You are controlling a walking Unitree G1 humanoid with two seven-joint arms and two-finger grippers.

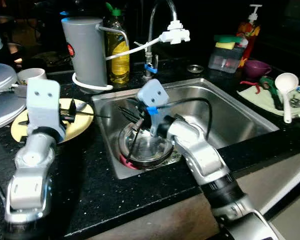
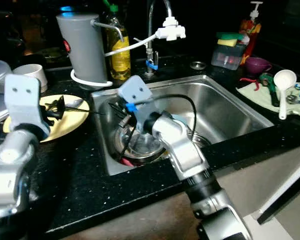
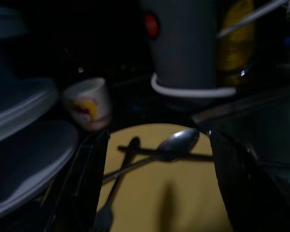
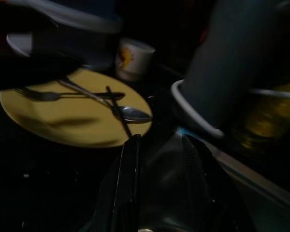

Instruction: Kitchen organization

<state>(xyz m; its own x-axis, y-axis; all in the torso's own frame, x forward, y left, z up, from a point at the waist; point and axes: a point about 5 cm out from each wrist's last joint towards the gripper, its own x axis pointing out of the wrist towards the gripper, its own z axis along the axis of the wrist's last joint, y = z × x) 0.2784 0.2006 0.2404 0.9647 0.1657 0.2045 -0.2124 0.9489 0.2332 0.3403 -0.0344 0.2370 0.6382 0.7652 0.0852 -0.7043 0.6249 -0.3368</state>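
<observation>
The left arm rose from the lower left, its wrist upright, and the left gripper (image 3: 154,193) had its two black fingers (image 3: 89,183) spread wide. The right arm reached forward and bent inward, its wrist about level, and the right gripper (image 4: 159,188) held its fingers (image 4: 128,183) slightly parted.

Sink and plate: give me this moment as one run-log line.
left gripper: open, over yellow plate with spoon and fork | right gripper: over sink, above glass lid, jaws state unclear

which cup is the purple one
The purple cup at the back right, beside the soap dispenser; the other cup, by the yellow plate, is white.
</observation>
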